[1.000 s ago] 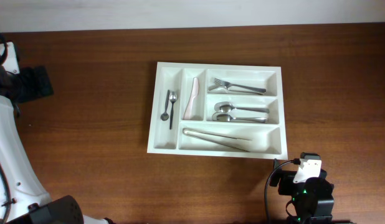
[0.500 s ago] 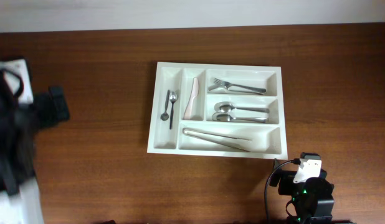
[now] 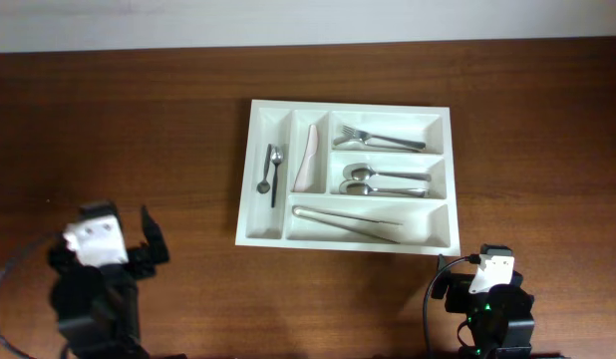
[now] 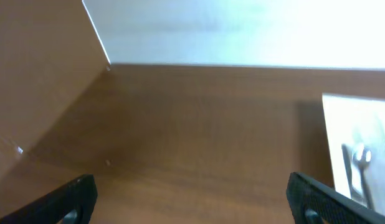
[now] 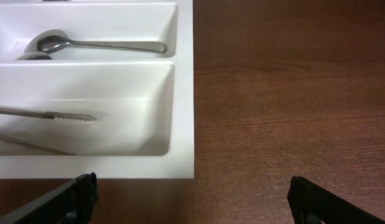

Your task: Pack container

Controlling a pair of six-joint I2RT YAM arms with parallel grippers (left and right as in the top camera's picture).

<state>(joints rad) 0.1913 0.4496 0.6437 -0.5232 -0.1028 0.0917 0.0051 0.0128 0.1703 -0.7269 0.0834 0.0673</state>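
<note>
The container is a white five-compartment tray at the table's middle. It holds small spoons, a pale knife, forks, large spoons and tongs. My left arm is at the front left, well left of the tray. My left gripper is open and empty over bare wood, with the tray's left edge at the right of its view. My right gripper is open and empty, just in front of the tray's front right corner.
My right arm sits at the table's front edge, right of centre. The table's back edge meets a pale wall. Brown wood surrounds the tray on all sides.
My left arm has swung from the far left edge down to the front left of the table. The right arm and the tray's contents have not moved.
</note>
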